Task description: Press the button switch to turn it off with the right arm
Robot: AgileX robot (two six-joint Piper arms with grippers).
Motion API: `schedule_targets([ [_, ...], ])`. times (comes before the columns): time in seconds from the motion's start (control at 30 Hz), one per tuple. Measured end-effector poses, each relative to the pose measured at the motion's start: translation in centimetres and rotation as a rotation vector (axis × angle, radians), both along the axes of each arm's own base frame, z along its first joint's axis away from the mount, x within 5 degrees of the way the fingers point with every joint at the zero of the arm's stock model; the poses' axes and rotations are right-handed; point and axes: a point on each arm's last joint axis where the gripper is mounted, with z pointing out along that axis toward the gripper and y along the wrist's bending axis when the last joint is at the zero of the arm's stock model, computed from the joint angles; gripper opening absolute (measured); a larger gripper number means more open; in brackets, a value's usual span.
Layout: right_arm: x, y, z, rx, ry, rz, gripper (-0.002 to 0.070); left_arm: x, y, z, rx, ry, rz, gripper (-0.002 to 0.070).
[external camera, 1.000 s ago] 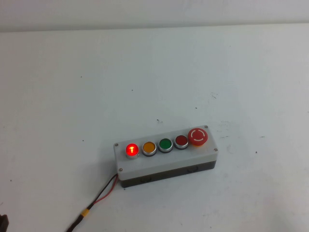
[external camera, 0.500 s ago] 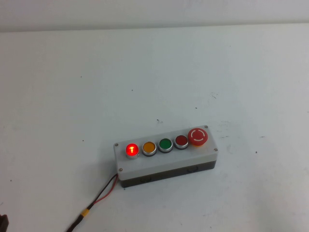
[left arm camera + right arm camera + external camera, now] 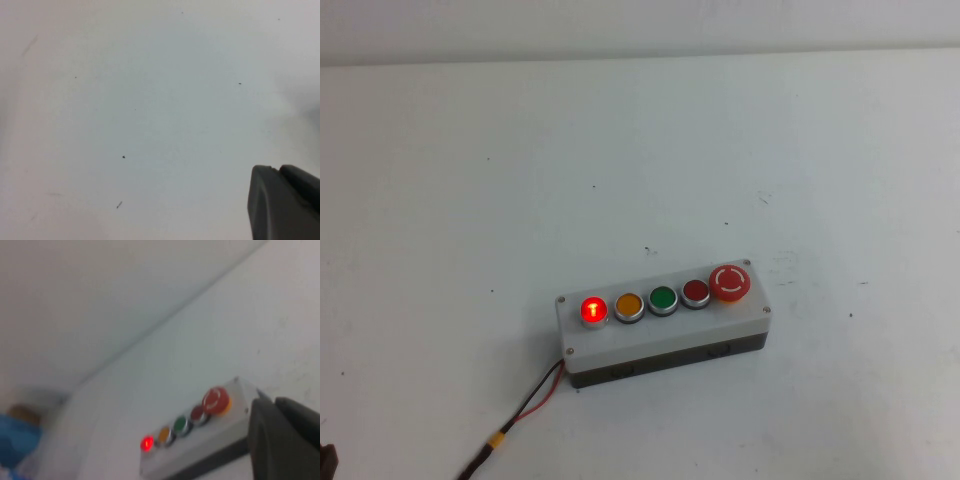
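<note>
The button switch [image 3: 593, 310] is a small round red button glowing brightly at the left end of a white-topped box [image 3: 660, 336] lying on the white table. It also shows lit in the right wrist view [image 3: 147, 443]. My right gripper [image 3: 272, 402] is out of the high view; in its wrist view its dark fingers lie together, empty, off the box end that carries the big mushroom button [image 3: 216, 400]. My left gripper [image 3: 277, 170] is shut and empty over bare table, away from the box.
Along the box after the lit button stand an orange button [image 3: 628, 306], a green one [image 3: 663, 300], a darker red one [image 3: 696, 292] and the mushroom button [image 3: 730, 282]. Red and black wires [image 3: 525, 405] run from the box's left end to the front edge.
</note>
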Motion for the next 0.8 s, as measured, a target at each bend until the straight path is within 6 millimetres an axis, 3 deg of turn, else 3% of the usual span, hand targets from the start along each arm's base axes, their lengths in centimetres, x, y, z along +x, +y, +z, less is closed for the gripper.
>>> schedule_targets([
  [0.23, 4.0, 2.1, 5.4, -0.322, 0.283, 0.336, -0.0016, 0.0, 0.0, 0.0, 0.000, 0.000, 0.000, -0.0002],
  [0.4, 8.6, 2.4, 7.3, -0.471, 0.448, 0.446, -0.0016, 0.0, 0.0, 0.0, 0.000, 0.000, 0.000, -0.0002],
  [0.57, 12.7, 3.2, 8.8, -0.549, 0.491, 0.499, -0.0016, 0.0, 0.0, 0.0, 0.000, 0.000, 0.000, -0.0002],
  [0.67, 14.3, 5.0, 9.4, -0.623, 0.500, 0.551, -0.0016, 0.0, 0.0, 0.0, 0.000, 0.000, 0.000, -0.0002],
  [0.8, 16.0, 9.0, 9.4, -0.758, 0.517, 0.633, -0.0016, 0.0, 0.0, 0.0, 0.000, 0.000, 0.000, -0.0002],
])
